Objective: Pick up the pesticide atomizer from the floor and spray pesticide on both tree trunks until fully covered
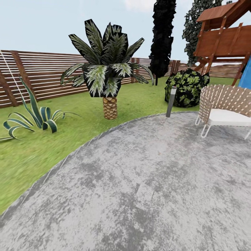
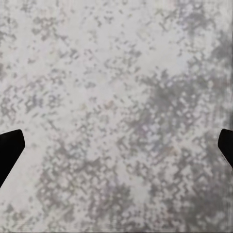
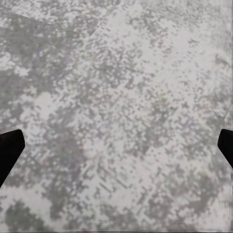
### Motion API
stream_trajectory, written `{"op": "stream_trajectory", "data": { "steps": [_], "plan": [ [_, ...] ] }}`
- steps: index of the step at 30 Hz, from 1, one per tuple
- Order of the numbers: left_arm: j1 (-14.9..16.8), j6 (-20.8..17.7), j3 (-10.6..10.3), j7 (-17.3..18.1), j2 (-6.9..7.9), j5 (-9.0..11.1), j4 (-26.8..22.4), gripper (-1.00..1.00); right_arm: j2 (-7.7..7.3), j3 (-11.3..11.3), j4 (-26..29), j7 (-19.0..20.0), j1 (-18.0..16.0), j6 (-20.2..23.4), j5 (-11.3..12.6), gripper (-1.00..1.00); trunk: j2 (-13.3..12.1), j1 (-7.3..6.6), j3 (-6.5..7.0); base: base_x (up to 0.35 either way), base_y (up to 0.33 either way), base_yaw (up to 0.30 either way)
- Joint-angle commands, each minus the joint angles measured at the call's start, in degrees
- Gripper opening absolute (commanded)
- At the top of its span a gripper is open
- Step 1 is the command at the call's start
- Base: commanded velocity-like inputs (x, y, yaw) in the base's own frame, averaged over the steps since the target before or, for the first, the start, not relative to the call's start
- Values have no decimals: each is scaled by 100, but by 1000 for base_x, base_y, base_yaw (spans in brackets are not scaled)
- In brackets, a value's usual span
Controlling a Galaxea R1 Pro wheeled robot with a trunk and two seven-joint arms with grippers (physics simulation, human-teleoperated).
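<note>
Two end effectors point straight down at the mottled grey paving (image 1: 157,188): left end effector (image 2: 116,150) and right end effector (image 3: 116,150) each show dark fingertips spread wide at the frame edges, jaws apart, holding nothing. Beyond the paving's curved edge lies the garden lawn (image 1: 52,139), with a short scaly palm (image 1: 108,69) and slatted fence (image 1: 45,73); a woven chair (image 1: 225,108) stands on the paving.
</note>
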State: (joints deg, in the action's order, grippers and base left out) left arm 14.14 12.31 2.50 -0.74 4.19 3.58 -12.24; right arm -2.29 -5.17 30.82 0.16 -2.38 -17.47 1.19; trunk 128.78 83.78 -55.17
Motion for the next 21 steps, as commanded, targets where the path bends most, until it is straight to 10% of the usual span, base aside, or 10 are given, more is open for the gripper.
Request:
{"op": "stream_trajectory", "data": {
  "steps": [1, 21],
  "plan": [
    [1, 17, 3, 4, -2, 37, 3, 100, 1, -2, -6, 2, -2, -19, 12, 100, 2, -1, -5, 0, 0, -272],
    [1, 17, 10, 4, -23, 46, 2, 100, -8, -10, -1, -24, -2, -19, 16, 100, 2, -1, -5, 0, 0, -272]
  ]
}}
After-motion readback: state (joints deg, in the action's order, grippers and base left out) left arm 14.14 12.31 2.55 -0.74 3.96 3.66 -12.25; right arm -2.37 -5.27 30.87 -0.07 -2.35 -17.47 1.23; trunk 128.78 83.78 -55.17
